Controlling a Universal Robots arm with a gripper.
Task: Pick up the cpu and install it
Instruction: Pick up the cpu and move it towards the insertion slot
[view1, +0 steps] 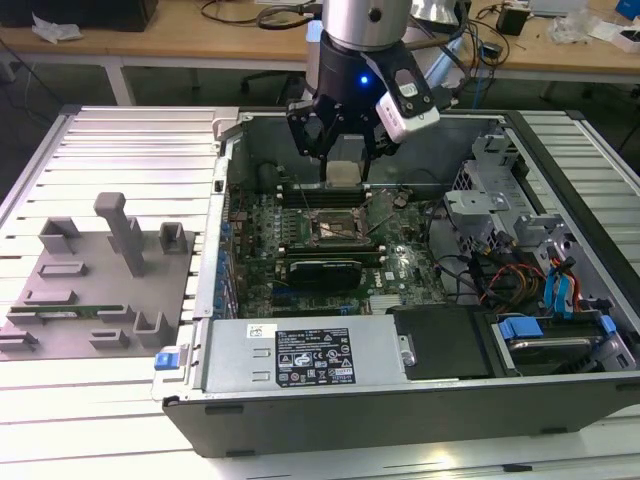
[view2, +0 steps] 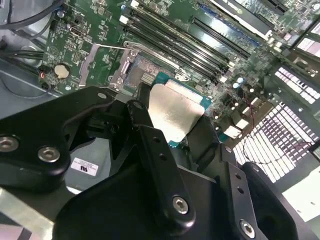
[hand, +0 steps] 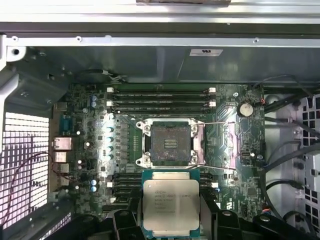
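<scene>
Gripper (view1: 345, 176), clamped on the cpu (hand: 171, 205), hangs above the motherboard (hand: 227, 200) inside the open computer case (view1: 300, 425), near the uncovered socket (hand: 170, 144); seating it well likely means squaring its edges to the frame and descending gently.

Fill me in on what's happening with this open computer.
The robot arm's gripper is clamped on the cpu, gripping it by its edges and holding it inside the open computer case, above the motherboard. The socket in the middle of the board is open and empty. The chip hangs close to it but is not yet seated.
</scene>
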